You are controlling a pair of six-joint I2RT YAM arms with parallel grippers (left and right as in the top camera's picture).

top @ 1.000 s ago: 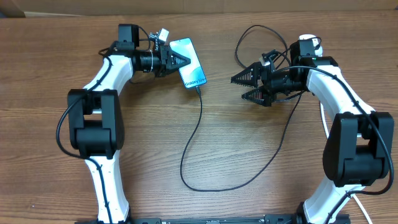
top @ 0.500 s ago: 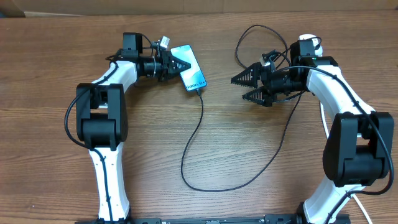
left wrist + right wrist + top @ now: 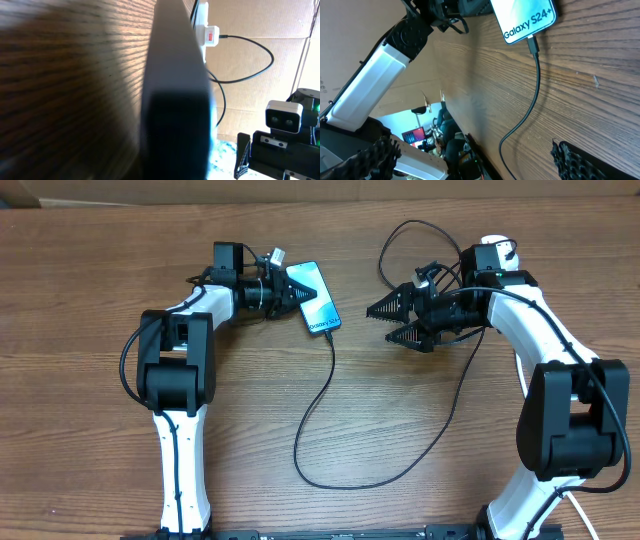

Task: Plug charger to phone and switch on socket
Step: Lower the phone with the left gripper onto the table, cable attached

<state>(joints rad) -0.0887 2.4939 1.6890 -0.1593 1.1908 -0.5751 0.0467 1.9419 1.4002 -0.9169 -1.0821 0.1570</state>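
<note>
The phone (image 3: 319, 297), its light blue screen reading "Galaxy S24+", lies at the back of the table; it also shows in the right wrist view (image 3: 527, 17). My left gripper (image 3: 293, 287) is shut on its far left end, and the left wrist view shows the phone's dark edge (image 3: 175, 90) close up. The charger's black cable (image 3: 316, 402) has its plug tip in the phone's lower end (image 3: 533, 46) and loops across the table toward the back right. The white socket (image 3: 210, 36) lies there, mostly hidden behind my right arm in the overhead view (image 3: 495, 246). My right gripper (image 3: 392, 320) is open and empty, right of the phone.
The wooden table (image 3: 230, 440) carries the cable's wide loop (image 3: 400, 472) near the front. Cardboard walls (image 3: 260, 20) stand behind the table. The right arm's body (image 3: 560, 380) fills the right side.
My left gripper and the phone have moved to the right, the phone's plug end swinging with it. My right gripper has shifted slightly left.
</note>
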